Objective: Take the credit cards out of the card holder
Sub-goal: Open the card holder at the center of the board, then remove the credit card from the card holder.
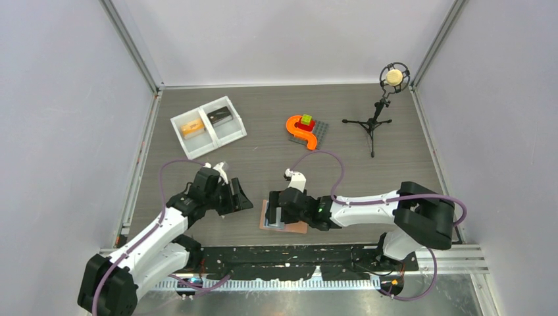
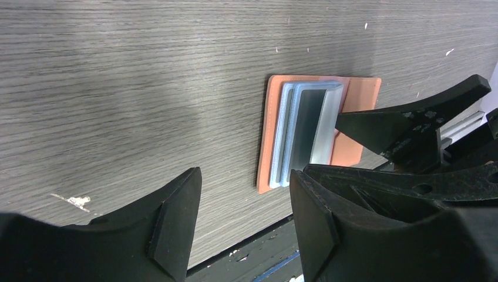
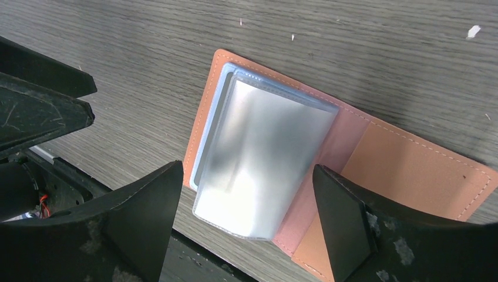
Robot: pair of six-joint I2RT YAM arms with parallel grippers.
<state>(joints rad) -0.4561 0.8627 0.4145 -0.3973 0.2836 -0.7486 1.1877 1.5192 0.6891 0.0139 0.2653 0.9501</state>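
Note:
The card holder (image 1: 297, 227) lies spread open near the table's front edge, salmon-brown (image 3: 411, 170) with light blue and clear pockets (image 3: 264, 147) arching up from its left half. My right gripper (image 3: 246, 226) hovers open over it, a finger on either side of the raised pockets without touching them. My left gripper (image 2: 246, 220) is open and empty over bare wood just left of the holder (image 2: 358, 94). The pockets show grey and glossy, and I cannot tell if credit cards sit inside. A dark card-like piece (image 1: 219, 116) lies in the white tray.
The white two-compartment tray (image 1: 231, 135) stands at the back left, with a tan item (image 1: 192, 128) in its other compartment. An orange curved piece with small blocks (image 1: 304, 127) sits at the back centre, a microphone tripod (image 1: 374, 123) at the back right. The table's front edge (image 2: 246, 244) is close.

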